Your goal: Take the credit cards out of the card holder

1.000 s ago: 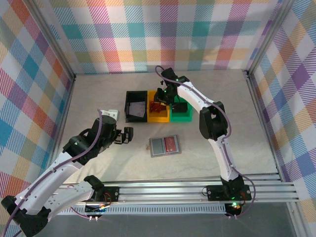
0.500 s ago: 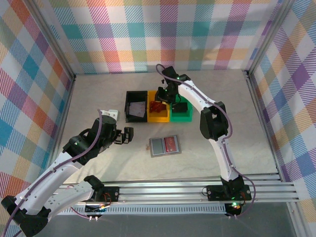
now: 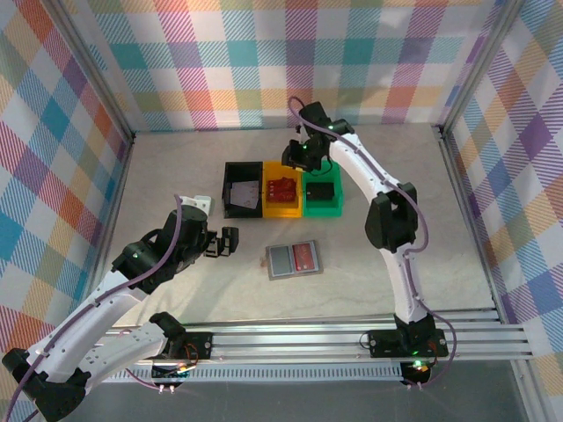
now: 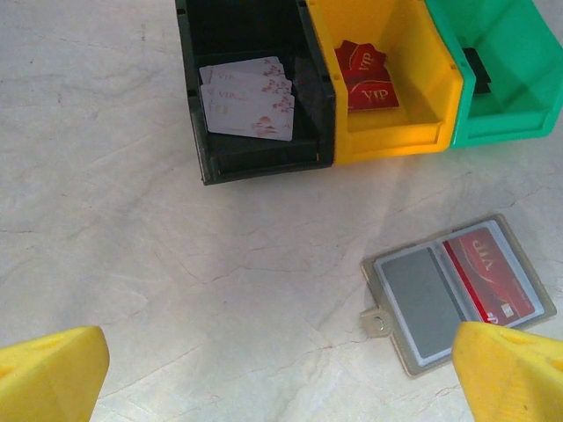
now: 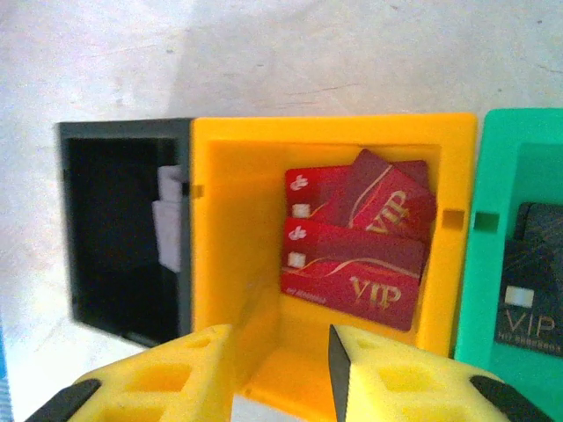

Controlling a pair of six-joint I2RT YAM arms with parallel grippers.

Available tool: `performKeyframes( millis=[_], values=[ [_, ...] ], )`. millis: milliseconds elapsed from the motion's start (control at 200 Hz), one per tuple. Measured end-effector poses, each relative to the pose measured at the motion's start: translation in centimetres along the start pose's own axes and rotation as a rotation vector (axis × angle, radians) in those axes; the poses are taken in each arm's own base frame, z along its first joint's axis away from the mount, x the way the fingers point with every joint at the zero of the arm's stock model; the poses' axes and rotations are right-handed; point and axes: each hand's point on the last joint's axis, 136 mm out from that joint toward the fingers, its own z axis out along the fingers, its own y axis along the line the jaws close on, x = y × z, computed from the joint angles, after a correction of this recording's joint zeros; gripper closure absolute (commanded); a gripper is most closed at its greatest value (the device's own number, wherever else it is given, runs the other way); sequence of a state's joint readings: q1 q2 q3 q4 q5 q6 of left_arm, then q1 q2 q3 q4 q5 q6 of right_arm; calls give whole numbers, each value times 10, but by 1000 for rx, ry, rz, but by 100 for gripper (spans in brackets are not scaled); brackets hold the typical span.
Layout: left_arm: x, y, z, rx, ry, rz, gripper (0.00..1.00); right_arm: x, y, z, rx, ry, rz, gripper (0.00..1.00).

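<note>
- Left pincer (image 3: 228, 243): spread wide, empty, left of the yellow plastic bin (image 3: 283, 210).
- Flat grey card holder (image 3: 294, 259): open on the table (image 3: 176, 176), before the bin, red plastic card (image 4: 489, 274) inside.
- Right pincer (image 5: 281, 352): slightly spread, empty, at the bin's far edge.

Worktop (image 4: 132, 246): pale, marbled. Three bins stand touching in a row along the far edge. Black bin (image 4: 255, 154) holds white cards (image 4: 246, 97), overlapped. Yellow bin (image 4: 396, 141) holds red cards (image 4: 365, 75) marked VIP, overlapped. Green bin (image 4: 501, 123) holds a dark item (image 4: 479, 70), mostly hidden by the wall. Holder (image 4: 377, 286) lies open and flat, apart from the bins, with a grey left panel and a red card (image 4: 488, 272) in the right panel. Left end effector (image 4: 281, 378): yellow fingers (image 4: 48, 374) spread wide at the lower corners, nothing between them.
</note>
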State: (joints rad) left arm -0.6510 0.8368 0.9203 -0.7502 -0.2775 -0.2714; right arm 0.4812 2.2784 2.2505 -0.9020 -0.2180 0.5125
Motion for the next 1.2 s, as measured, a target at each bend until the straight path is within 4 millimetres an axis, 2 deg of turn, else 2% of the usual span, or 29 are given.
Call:
performKeyframes(
  millis=[85, 245, 355, 425, 575, 760, 865, 1030, 1200],
  values=[
    [1, -1, 0, 7, 5, 1, 0, 8, 9, -30, -29, -26, -17, 67],
    [6, -6, 7, 21, 41, 8, 0, 42, 17, -88, -94, -72, -43, 69],
    [11, -12, 12, 41, 75, 13, 0, 72, 10, -106, -124, -82, -50, 69],
    [16, -16, 16, 58, 103, 17, 0, 95, -2, -107, -124, -64, -42, 70],
    [18, -30, 22, 102, 163, 8, 0, 144, -35, -94, -90, 9, -12, 72],
    [22, -54, 29, 147, 231, -6, 0, 187, -61, -87, -78, 52, 7, 73],
    [37, -72, 36, 162, 291, -3, 0, 203, -72, -81, -75, 74, 17, 76],
    [61, -98, 49, 168, 381, -27, 0, 217, -82, -68, -78, 98, 35, 80],
    [66, -120, 57, 188, 395, -106, 1, 224, -88, -53, -88, 119, 47, 83]
  ],
)
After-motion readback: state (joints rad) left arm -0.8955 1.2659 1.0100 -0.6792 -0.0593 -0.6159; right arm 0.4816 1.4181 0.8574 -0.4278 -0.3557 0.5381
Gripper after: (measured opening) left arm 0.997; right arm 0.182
